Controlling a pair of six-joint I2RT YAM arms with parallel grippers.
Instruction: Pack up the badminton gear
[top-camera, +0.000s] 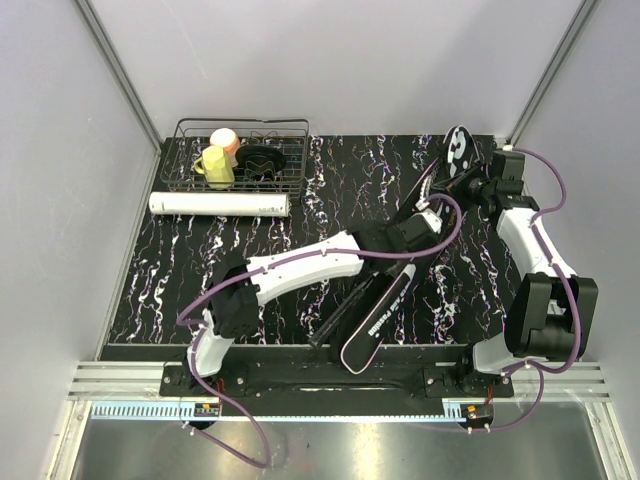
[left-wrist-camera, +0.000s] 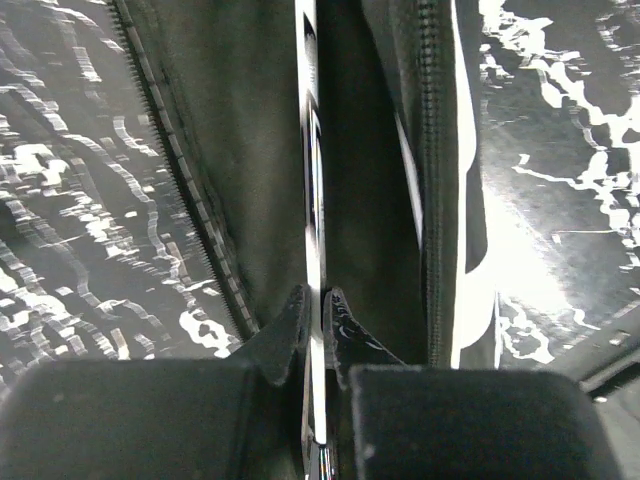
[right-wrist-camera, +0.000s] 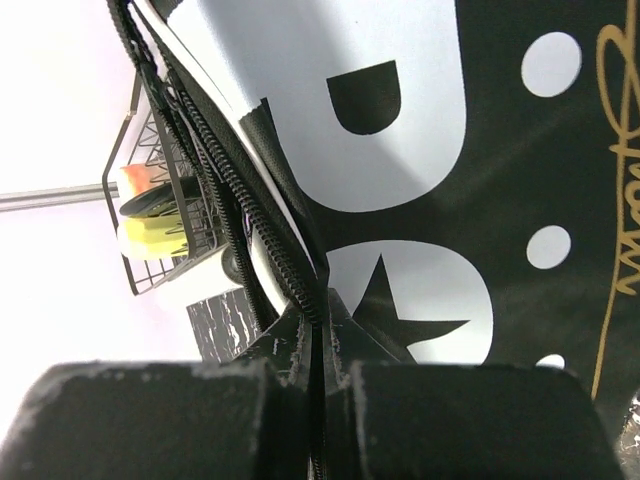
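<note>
One black "SPORT" bag (top-camera: 372, 330) lies unzipped diagonally on the bench (top-camera: 330, 190), its far end lifted by the right end effector (right-wrist-camera: 318, 320), which is clamped on its zipper edge, while the left end effector (left-wrist-camera: 322, 300) pinches the thin shiny shaft of one badminton racket inside it, and one white tube (top-camera: 220, 204) rests beside one wire basket (top-camera: 290, 150).
</note>
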